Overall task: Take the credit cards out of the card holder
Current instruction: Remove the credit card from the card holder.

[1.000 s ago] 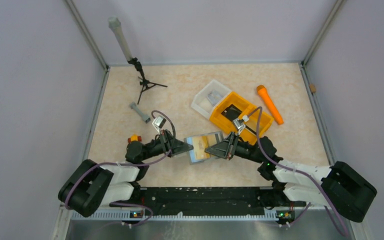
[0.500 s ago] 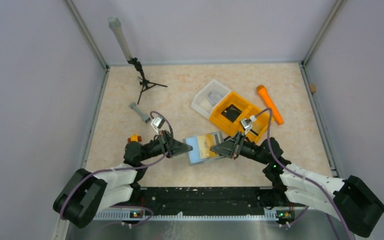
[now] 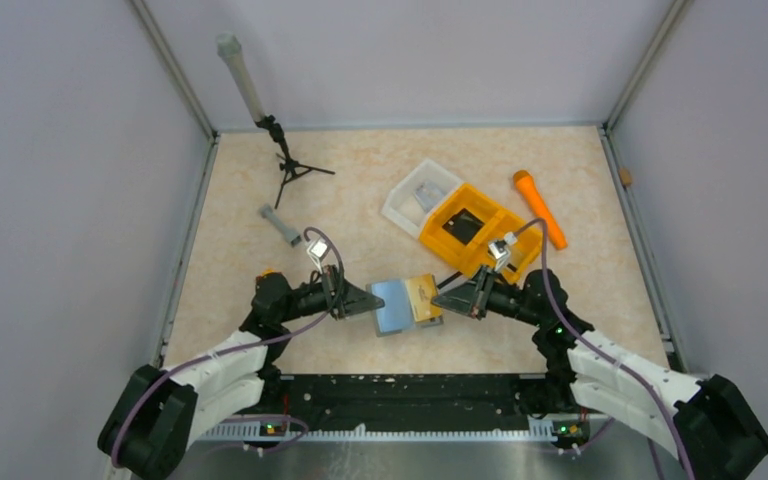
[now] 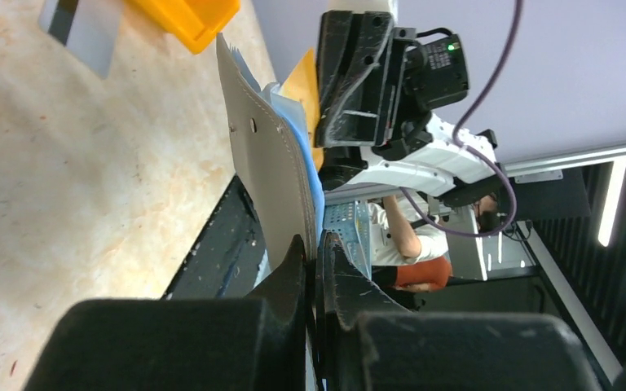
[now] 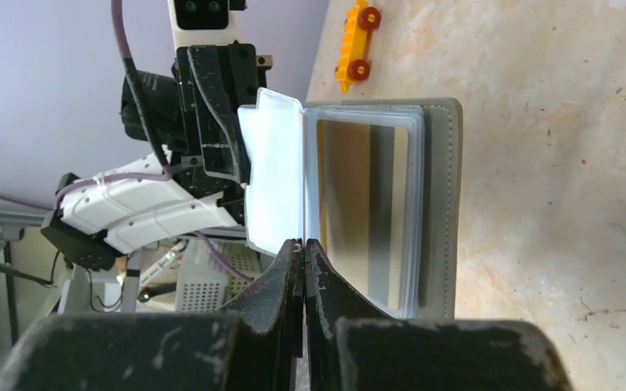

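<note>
The grey card holder (image 3: 400,322) hangs open between my two grippers, just above the table's near middle. My left gripper (image 3: 372,301) is shut on the edge of its grey cover (image 4: 269,163). My right gripper (image 5: 303,246) is shut on a thin clear sleeve leaf inside the holder (image 5: 448,204). To the right of that leaf, a gold-coloured card (image 5: 359,204) sits in a sleeve. A pale blue-white leaf (image 5: 273,179) stands to the left. One dark credit card (image 3: 463,225) lies in the orange bin. Another card (image 3: 426,193) lies in the clear tray.
The orange two-compartment bin (image 3: 505,225) and the clear tray (image 3: 405,205) stand behind the right gripper. Right of them lies an orange toy microphone. A small black tripod (image 3: 290,165) and a grey cylinder (image 3: 280,225) are at the back left. A yellow toy car (image 5: 357,41) sits by the left arm.
The right jaws have closed on the inner leaf. Both grippers have come down a little, the right one has moved to the right, and the holder now lies open flatter.
</note>
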